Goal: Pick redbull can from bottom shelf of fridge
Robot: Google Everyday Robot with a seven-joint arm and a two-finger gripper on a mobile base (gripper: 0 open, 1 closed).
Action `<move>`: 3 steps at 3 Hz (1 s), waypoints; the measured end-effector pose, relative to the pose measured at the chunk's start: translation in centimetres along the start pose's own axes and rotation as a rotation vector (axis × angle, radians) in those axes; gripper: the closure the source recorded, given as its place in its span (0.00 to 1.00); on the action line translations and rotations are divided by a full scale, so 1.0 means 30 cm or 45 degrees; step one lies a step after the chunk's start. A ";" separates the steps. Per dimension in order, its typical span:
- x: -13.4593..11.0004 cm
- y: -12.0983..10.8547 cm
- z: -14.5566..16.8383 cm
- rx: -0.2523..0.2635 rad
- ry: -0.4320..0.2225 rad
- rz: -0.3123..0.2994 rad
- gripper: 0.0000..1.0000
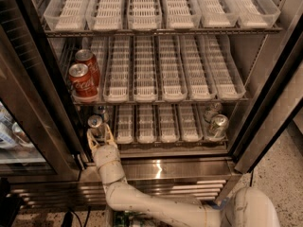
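The fridge (265, 103) stands open in the camera view. On the bottom shelf (156, 138), in the far-left lane, two slim redbull cans stand one behind the other: the front can (95, 122) and the rear can (101, 110). My gripper (99, 136) is at the shelf's front left edge, on the end of the white arm (142, 205) that comes up from below. Its fingers are open and stand on either side of the front can's lower part. I cannot tell whether they touch it.
Two red Coca-Cola cans (80, 82) stand on the middle shelf, directly above the gripper. Two fatter silver-grey cans (218, 125) sit at the right end of the bottom shelf. The steel sill (161, 169) lies below. A closed glass door (19, 141) is at the left.
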State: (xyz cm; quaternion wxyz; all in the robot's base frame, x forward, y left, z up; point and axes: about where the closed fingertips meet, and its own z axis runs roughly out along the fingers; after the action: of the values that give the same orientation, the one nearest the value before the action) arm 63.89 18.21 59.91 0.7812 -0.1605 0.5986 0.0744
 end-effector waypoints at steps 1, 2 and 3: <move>0.000 0.000 0.000 0.000 0.000 0.000 1.00; 0.000 0.000 0.000 0.000 0.000 0.000 1.00; -0.031 -0.017 0.001 -0.020 -0.015 0.001 1.00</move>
State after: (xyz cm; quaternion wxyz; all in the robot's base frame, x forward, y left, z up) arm 63.83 17.83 60.91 0.7834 -0.1660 0.5935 0.0806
